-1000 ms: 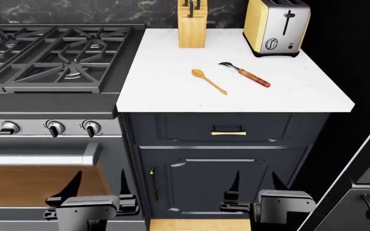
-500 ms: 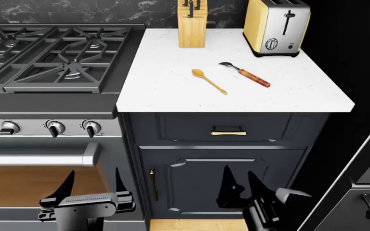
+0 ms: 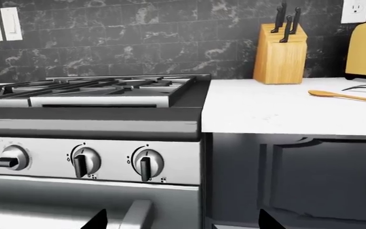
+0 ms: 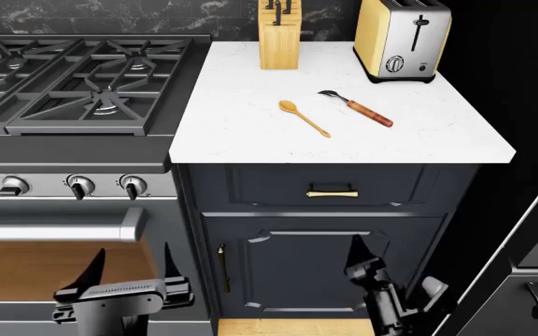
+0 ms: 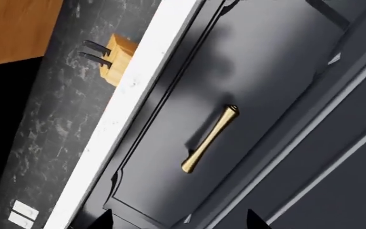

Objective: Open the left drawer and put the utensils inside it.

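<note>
While the left drawer (image 4: 333, 185) sits closed under the counter (image 4: 250, 133), the spoon (image 4: 304, 117) and fork (image 4: 357, 108) lie above at twelve o'clock. The left gripper (image 4: 129, 269) is spread apart; the right gripper (image 4: 367, 269) is spread apart too.

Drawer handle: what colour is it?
Brass gold; the drawer handle shows best in the right wrist view.

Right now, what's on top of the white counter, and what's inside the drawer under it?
On the white counter lie a wooden spoon and a fork, with a knife block and a yellow toaster behind them. The drawer is shut, so its inside is hidden.
</note>
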### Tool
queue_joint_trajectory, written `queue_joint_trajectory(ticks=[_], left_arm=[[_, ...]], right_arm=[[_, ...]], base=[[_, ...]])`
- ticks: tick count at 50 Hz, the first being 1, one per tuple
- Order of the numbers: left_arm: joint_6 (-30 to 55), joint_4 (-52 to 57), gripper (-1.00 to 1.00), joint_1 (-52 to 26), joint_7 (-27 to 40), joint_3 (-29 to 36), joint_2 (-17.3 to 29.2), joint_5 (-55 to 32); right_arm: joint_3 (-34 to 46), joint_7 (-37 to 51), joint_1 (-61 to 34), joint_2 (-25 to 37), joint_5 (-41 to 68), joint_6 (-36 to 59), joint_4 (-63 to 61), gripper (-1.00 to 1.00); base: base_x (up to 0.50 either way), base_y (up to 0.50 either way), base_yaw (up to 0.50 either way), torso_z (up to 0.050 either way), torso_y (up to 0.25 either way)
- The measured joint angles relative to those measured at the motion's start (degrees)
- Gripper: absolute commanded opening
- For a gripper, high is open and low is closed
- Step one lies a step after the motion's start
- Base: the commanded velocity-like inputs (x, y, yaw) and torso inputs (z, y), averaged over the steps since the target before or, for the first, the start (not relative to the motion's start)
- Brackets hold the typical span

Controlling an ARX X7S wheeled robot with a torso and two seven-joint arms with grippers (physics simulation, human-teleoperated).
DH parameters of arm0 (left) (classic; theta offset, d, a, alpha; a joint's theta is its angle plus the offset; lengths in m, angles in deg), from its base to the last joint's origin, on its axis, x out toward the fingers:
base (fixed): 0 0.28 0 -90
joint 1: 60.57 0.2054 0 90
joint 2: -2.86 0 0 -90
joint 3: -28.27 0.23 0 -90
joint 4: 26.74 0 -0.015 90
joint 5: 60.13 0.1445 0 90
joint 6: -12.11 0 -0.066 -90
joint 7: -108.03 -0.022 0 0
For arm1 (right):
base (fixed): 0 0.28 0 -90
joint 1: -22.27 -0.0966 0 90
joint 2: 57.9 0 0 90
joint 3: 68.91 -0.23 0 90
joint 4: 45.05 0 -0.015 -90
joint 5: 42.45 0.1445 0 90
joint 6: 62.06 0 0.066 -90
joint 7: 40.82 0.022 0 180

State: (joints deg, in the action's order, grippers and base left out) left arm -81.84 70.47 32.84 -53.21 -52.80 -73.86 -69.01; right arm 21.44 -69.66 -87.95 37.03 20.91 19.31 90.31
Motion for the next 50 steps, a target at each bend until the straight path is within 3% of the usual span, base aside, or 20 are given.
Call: queue_joint_trajectory(ticks=[21, 50], left_arm=[[0.5, 1.8, 1.00, 0.8, 0.3, -0.4, 0.8, -2.0], [0.7, 1.9, 1.00, 0.8, 1.0, 0.2, 1.2, -2.5]], right_arm=[[-0.9, -9.0, -11.8, -2.4, 2.8, 1.9, 23.6, 1.00], [-10.4, -12.2, -13.1, -3.3, -4.9, 5.2, 29.3, 1.00]], base=[[0.09, 0.00, 0.00, 0.000, 0.000], [0.21, 0.00, 0.00, 0.000, 0.000]])
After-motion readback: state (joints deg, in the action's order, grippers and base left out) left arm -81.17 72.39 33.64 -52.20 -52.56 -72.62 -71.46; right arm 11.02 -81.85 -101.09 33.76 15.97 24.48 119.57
